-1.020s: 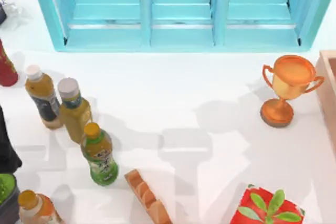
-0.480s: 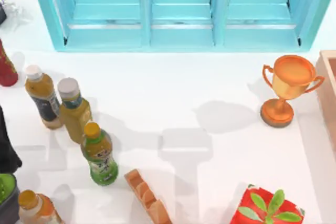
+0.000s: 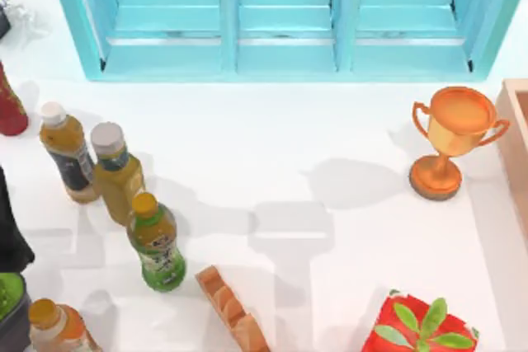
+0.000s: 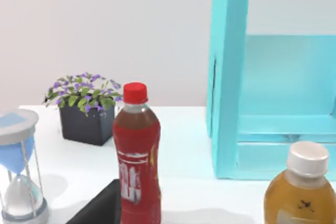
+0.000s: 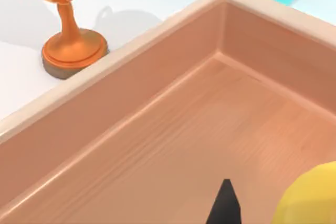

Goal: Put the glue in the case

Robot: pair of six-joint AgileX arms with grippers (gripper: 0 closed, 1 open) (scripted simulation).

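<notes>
The case (image 5: 131, 45) is a shallow wooden tray with a raised rim; its left wall shows at the table's right edge (image 3: 513, 133). My right gripper (image 5: 224, 208) hangs just over the case's bare floor, seen as a dark tip low in the right wrist view. Beside that tip a rounded yellow shape, the top of the glue (image 5: 312, 198), juts in at the corner of that view; its label and nozzle are out of view. My left arm (image 3: 10, 228) sits as a dark shape at the table's left edge.
A turquoise cabinet (image 3: 280, 18) spans the back. Three drink bottles (image 3: 117, 172) stand in a row at the left, with a red bottle (image 3: 10, 105) behind. An orange trophy (image 3: 452, 142) stands just left of the case. Bread (image 3: 233, 311) and a red box (image 3: 422, 323) lie in front.
The arm shadow on the table's right half has spread slightly left, away from the case. Bottles, trophy and bread stay where they were.
</notes>
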